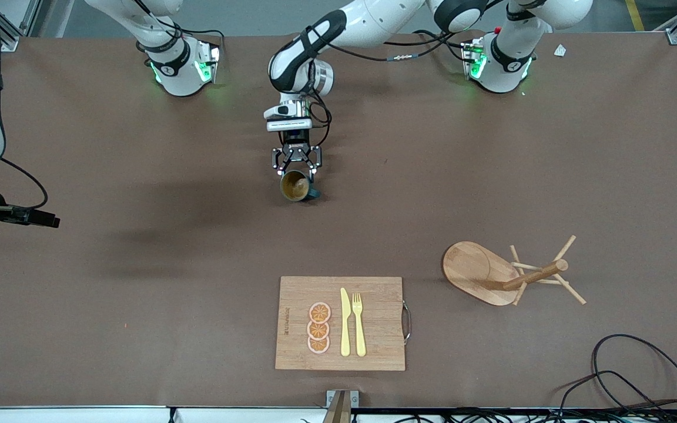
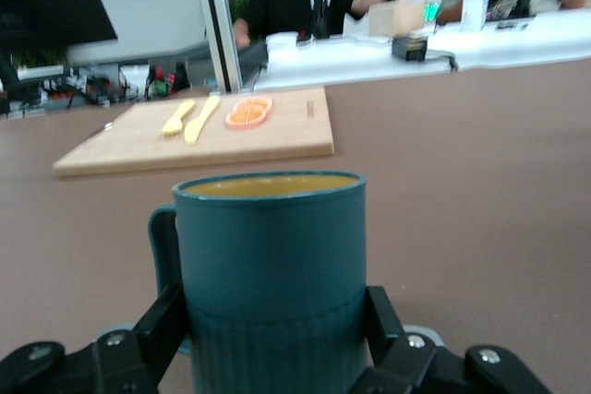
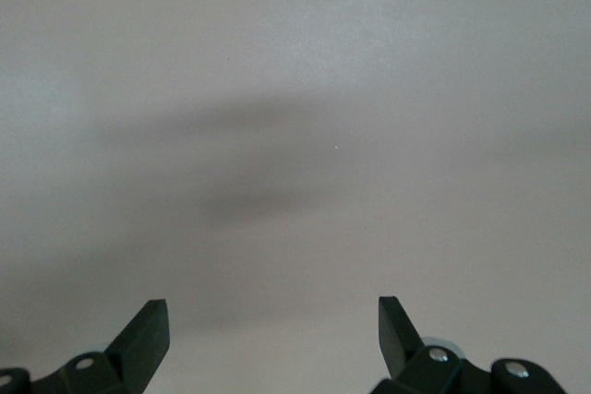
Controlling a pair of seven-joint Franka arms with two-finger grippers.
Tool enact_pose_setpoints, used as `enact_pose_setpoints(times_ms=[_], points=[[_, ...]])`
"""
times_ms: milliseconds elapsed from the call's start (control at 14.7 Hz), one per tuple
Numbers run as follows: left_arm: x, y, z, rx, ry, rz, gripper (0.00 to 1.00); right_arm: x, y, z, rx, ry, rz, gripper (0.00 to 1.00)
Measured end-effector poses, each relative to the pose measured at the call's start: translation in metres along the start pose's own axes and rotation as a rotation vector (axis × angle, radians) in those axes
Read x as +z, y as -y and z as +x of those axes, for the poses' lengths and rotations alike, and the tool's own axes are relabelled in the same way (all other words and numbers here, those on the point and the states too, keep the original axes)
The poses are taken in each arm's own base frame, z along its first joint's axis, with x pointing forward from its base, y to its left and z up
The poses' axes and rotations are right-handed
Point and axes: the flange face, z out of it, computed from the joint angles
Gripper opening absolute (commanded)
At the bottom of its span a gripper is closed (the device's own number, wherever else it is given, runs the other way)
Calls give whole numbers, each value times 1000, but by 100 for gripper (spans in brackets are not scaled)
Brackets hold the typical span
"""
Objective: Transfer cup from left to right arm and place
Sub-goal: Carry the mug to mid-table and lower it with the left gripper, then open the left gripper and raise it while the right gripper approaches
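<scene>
The dark teal cup point(image 1: 295, 185) stands upright, its mustard-yellow inside showing, near the middle of the table. My left gripper point(image 1: 297, 167) is shut on the cup's ribbed lower wall from the side. In the left wrist view the cup point(image 2: 270, 256) fills the centre between the two black fingers point(image 2: 166, 320), with its handle point(image 2: 162, 246) to one side. I cannot tell whether the cup rests on the table or hangs just above it. My right gripper point(image 3: 272, 306) is open and empty above bare table at the right arm's end.
A wooden cutting board point(image 1: 374, 305) with orange slices, a yellow knife and a fork lies nearer the front camera; it also shows in the left wrist view point(image 2: 277, 140). A wooden peg rack point(image 1: 491, 273) stands upright toward the left arm's end. Cables point(image 1: 626, 376) lie near that front corner.
</scene>
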Motion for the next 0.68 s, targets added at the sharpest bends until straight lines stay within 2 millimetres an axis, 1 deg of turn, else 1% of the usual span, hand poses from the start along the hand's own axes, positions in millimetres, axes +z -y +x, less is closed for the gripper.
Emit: enact_pose_setpoints(times_ms=[68, 136, 205, 273, 341, 477, 614, 682], points=[[-1, 0, -2, 1, -3, 1, 62, 1, 2, 1, -1, 0, 0, 100], [-2, 0, -2, 1, -3, 1, 70, 1, 6, 2, 3, -1, 0, 100], [-2, 0, -2, 0, -3, 2, 96, 0, 8, 2, 15, -2, 1, 100], [-2, 0, -2, -3, 2, 6, 100, 0, 9, 3, 48, -2, 1, 100], [-2, 0, -2, -9, 15, 18, 100, 0, 11, 3, 89, -2, 1, 100], [-2, 3, -5, -23, 61, 55, 100, 1, 22, 2, 175, 6, 0, 100], [-10, 1, -5, -21, 143, 107, 100, 2, 35, 1, 258, 17, -3, 100], [-15, -1, 0, -23, 180, 127, 100, 3, 41, 1, 291, 22, -5, 100]])
